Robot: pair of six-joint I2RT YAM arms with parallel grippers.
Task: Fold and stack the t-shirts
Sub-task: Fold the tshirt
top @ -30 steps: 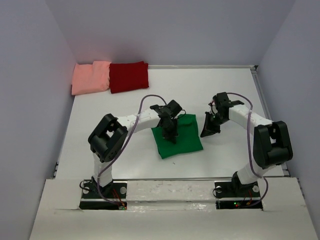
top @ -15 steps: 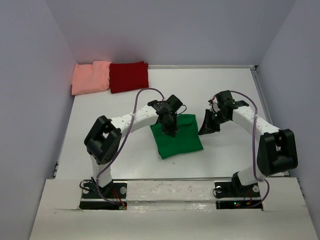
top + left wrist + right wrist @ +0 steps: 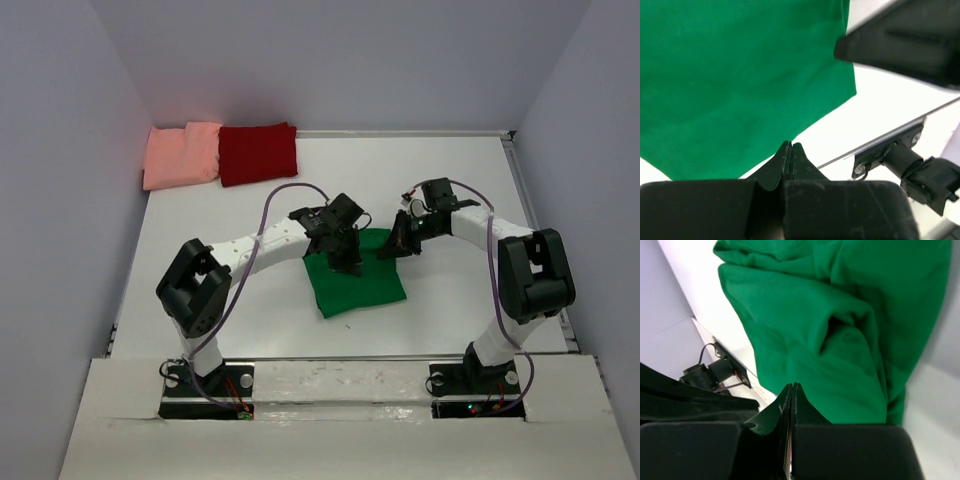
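Observation:
The bright green t-shirt (image 3: pixel 360 283) lies folded in a rough square at the table's centre, and it fills the left wrist view (image 3: pixel 740 75) and the right wrist view (image 3: pixel 840 340). My left gripper (image 3: pixel 346 263) stands over its upper left part, shut (image 3: pixel 791 145), with nothing between the jaws. My right gripper (image 3: pixel 394 246) is at the shirt's upper right edge, also shut (image 3: pixel 792 386) and empty. A salmon-pink t-shirt (image 3: pixel 182 155) and a dark red t-shirt (image 3: pixel 258 153) lie folded side by side in the far left corner.
Grey walls close in the white table (image 3: pixel 460 180) on the left, back and right. A raised rail (image 3: pixel 540 220) runs along the right edge. The arm bases (image 3: pixel 205 380) sit at the near edge, and cables loop above both arms.
My right gripper has moved left, from beside the green shirt to its upper right edge. The left arm's elbow has swung left while its gripper stayed over the shirt.

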